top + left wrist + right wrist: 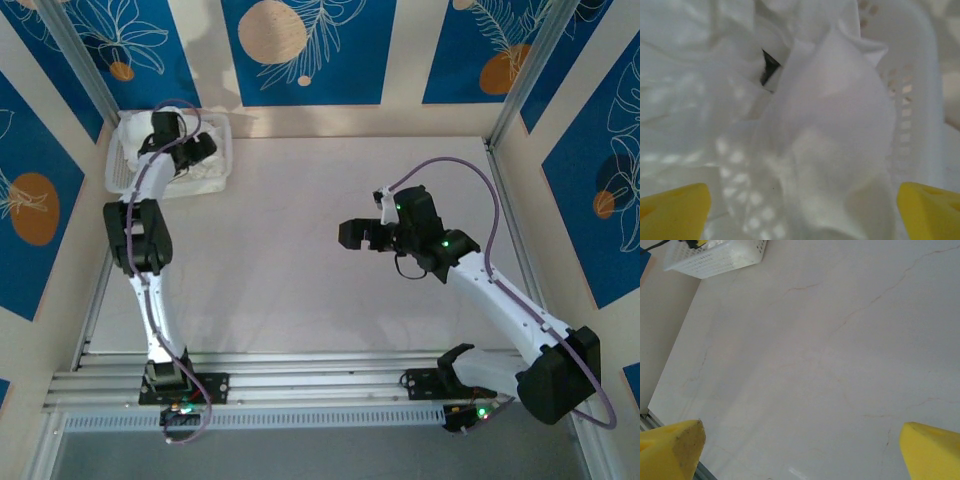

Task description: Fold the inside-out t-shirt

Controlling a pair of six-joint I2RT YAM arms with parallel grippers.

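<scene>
The inside-out t-shirt [830, 125] lies crumpled in a white mesh basket [920, 75], with a raised fold in the middle and a small dark tag [769, 67] peeking out behind it. My left gripper [802, 210] hangs low over it with its yellow fingertips [675, 210] wide apart, open, either side of the raised fold. From above, the left gripper [190, 150] is inside the basket [215, 130] at the far left corner, over the t-shirt [205, 172]. My right gripper [365, 222] hovers open over the bare table, right of centre, holding nothing.
The pale marbled table [830, 350] spreads below the right gripper [802, 450], and the basket [715, 260] sits far off by the left wall. Blue patterned walls and a metal frame post [520, 90] enclose the table. A rail [300, 385] runs along the near edge.
</scene>
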